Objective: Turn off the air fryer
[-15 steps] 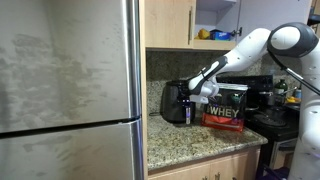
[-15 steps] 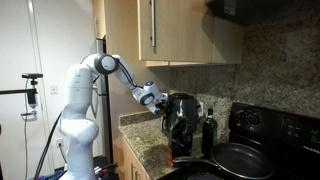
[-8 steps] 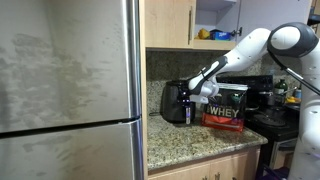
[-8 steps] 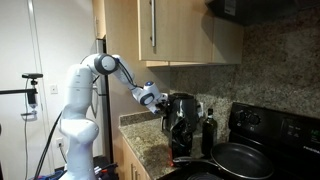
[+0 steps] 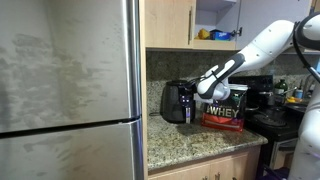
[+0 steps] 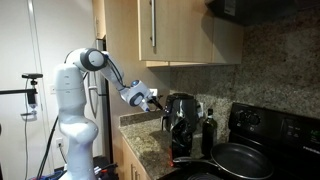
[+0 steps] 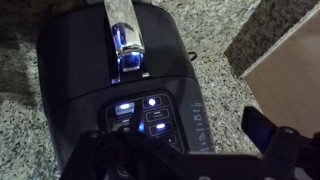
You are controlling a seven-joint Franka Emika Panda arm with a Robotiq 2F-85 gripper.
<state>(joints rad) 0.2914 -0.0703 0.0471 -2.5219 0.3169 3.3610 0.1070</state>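
Place: a home kitchen.
Cold storage: a tall stainless-steel refrigerator (image 5: 65,70) fills one side in an exterior view.
Worktop: a speckled granite countertop (image 5: 185,142) with a matching stone backsplash (image 6: 275,60).
Storage: light wooden cabinets (image 6: 180,30) hang above the counter.
Cooking: a black stove (image 6: 272,125) carries a frying pan (image 6: 245,158).
Counter goods: the air fryer (image 5: 177,102) and a "WHEY" protein bag (image 5: 226,108).

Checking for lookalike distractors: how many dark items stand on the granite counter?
3: the air fryer nearest the fridge, the WHEY bag beside it, and a dark bottle by the stove. Others may be hidden.
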